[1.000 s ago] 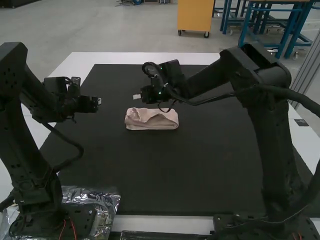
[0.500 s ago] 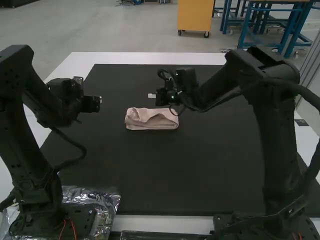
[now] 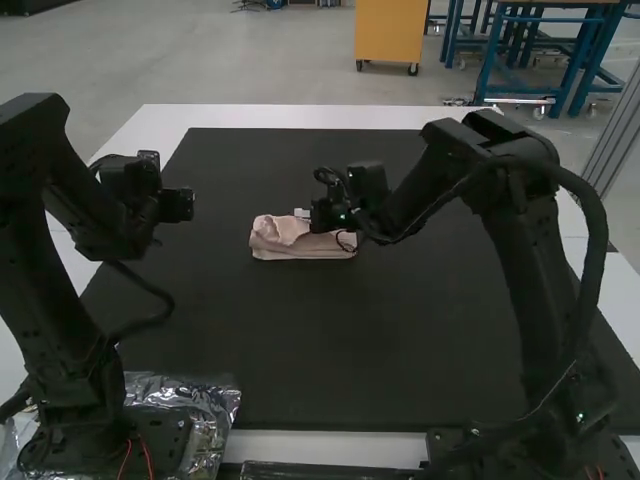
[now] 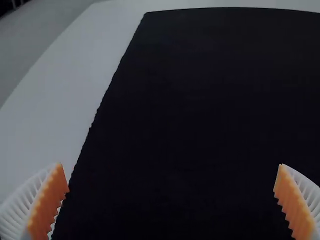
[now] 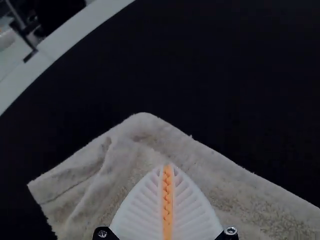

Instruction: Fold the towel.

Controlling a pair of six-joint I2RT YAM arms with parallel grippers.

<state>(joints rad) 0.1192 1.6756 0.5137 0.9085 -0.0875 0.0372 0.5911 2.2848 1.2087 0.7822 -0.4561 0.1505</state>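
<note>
Robotics lab | left arm (image 3: 42,290) | right arm (image 3: 522,260) | looped cable (image 3: 601,238) | black mat (image 3: 310,345)

The right gripper (image 3: 302,213) is closed – the left gripper (image 3: 178,205) spread wide.

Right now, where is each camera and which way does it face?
High view: above, behind, facing forward and down over the black mat; left arm, right arm show.
Left wrist view: on-wrist, facing the mat; ribbed white left tool shows, open.
Right wrist view: likewise, facing folded pink towel; right tool shows.
Towel: shared with high view.

Jaws closed — creased towel (image 5: 245,192) beyond (pale).
</note>
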